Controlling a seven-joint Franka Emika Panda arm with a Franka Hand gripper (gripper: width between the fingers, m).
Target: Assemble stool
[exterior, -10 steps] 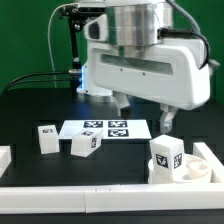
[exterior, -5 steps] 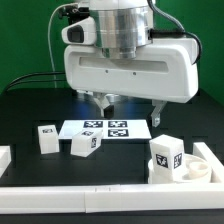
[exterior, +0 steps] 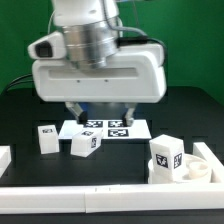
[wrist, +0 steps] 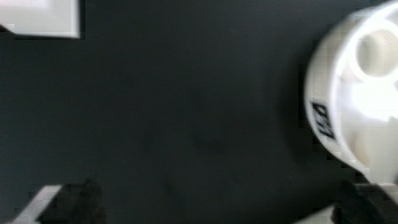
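Observation:
The stool's round white seat disc (exterior: 196,171) lies at the exterior view's right, and one tagged leg (exterior: 166,154) stands upright on it. Two more tagged legs (exterior: 46,138) (exterior: 86,144) lie loose on the black table at the left. My gripper (exterior: 103,112) hangs above the table to the left of the seat disc, over bare black table. Its fingers stand wide apart and open, holding nothing. In the wrist view the seat disc (wrist: 361,95) curves in at one edge. The gripper (wrist: 222,205) shows only bare black table between its dark fingertips (wrist: 75,200).
Long white border rails run along the front (exterior: 100,195), the left (exterior: 5,157) and the right (exterior: 212,155) of the table. A white corner (wrist: 36,15) shows at the wrist view's edge; I cannot tell which part it is.
The gripper has swung steadily toward the exterior view's left, from above the seat side to above the bare table left of the seat. Its fingers stayed open. The parts have not moved.

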